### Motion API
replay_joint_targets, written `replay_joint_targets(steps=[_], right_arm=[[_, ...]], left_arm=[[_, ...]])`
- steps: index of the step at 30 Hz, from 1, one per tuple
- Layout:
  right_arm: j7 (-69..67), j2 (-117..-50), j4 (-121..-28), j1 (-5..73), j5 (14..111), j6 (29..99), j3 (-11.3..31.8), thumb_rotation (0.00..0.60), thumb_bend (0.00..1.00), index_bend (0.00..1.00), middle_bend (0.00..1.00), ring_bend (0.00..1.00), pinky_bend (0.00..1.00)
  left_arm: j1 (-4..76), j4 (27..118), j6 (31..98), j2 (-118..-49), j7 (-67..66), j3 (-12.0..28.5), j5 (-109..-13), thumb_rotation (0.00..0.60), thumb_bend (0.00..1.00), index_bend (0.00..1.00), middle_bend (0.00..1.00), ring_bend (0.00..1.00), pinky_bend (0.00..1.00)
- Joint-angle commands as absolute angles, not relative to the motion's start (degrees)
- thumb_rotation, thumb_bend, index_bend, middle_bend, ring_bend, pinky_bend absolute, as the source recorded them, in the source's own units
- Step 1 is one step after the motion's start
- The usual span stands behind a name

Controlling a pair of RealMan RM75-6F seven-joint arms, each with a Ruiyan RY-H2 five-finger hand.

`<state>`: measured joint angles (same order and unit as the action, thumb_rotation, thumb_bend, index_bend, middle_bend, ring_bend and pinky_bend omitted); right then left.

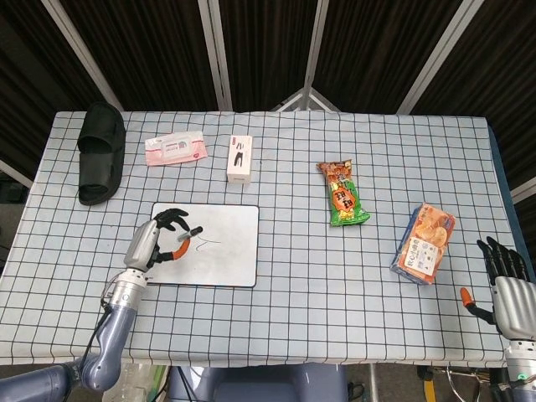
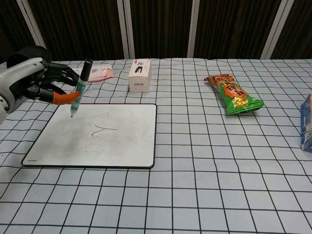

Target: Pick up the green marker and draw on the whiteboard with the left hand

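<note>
Edges crop both ends of the table.
Chest view cuts the blue snack pack (image 2: 307, 124) at right; the black slipper (image 2: 22, 54) sits partly behind the left hand (image 2: 36, 83).

- The left hand (image 1: 155, 243) is gripping the marker (image 1: 188, 237) over the whiteboard's (image 1: 226, 260) 9 o'clock edge.
- A thin drawn line (image 1: 208, 241) is showing just at 3 o'clock of the marker.
- The right hand (image 1: 505, 276) is hovering over the table's (image 1: 276, 327) 4 o'clock corner, fingers apart.
</note>
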<state>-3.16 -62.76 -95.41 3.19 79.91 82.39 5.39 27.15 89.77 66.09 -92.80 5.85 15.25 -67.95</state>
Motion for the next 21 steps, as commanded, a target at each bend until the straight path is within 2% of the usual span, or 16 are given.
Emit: replay_joint_targets(steps=[1, 5, 14, 21], right_arm=[[-3.1, -62.8, -95.5, 3.2, 79.9, 82.4, 5.4, 0.600, 0.35, 0.00, 0.00, 0.00, 0.00], [-3.0, -62.8, -95.6, 3.2, 79.8, 82.4, 5.4, 0.600, 0.35, 0.00, 0.00, 0.00, 0.00], [-2.7, -62.7, -96.1, 3.2, 79.6, 82.3, 5.4, 0.600, 0.35, 0.00, 0.00, 0.00, 0.00], [-2.8, -62.8, -96.0, 3.2, 79.3, 82.1, 5.5, 0.600, 0.35, 0.00, 0.00, 0.00, 0.00]], left_arm=[[28.1, 88.2, 65.6, -89.0, -4.9, 13.2, -67.3, 0.600, 0.54, 0.69, 0.27, 0.22, 0.36], [28.4, 86.0, 65.9, -87.4, -13.7, 11.3, -66.8, 0.600, 0.53, 0.69, 0.26, 0.22, 0.35], [27.9, 83.1, 64.7, -87.7, -18.4, 9.4, -63.2, 0.600, 0.50, 0.68, 0.25, 0.22, 0.32], [28.2, 80.9, 64.0, -89.0, -20.8, 8.8, -61.7, 0.600, 0.45, 0.62, 0.19, 0.17, 0.29]])
